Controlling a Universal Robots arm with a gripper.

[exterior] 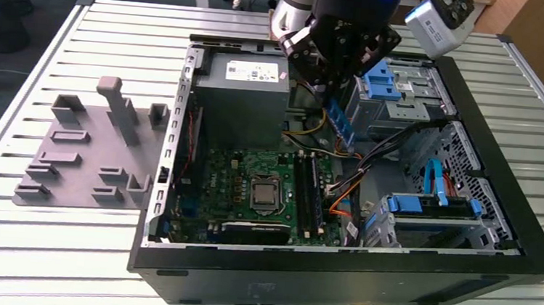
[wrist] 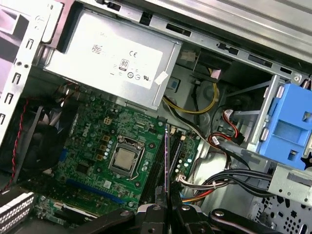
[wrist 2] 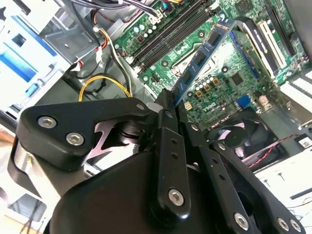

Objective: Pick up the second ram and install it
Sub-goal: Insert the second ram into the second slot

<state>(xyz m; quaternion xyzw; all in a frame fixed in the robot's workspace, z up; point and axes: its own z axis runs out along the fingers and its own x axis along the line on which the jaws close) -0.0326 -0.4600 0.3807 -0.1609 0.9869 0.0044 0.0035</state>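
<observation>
Clamping the second ram [wrist 2: 204,51] between its black fingers [wrist 2: 168,141], the tool [exterior: 333,92] hangs above the open computer case [exterior: 503,178], the motherboard [wrist: 105,141] below it. A white label [wrist: 124,61] shows on the power supply [wrist: 114,58] in the first wrist view; the exterior view adds a grey tray [exterior: 83,145] on the tabletop [exterior: 31,250].

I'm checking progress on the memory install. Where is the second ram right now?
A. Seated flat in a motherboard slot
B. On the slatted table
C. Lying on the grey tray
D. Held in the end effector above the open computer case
D: the end effector is shut on the second ram, which hangs over the motherboard.
</observation>
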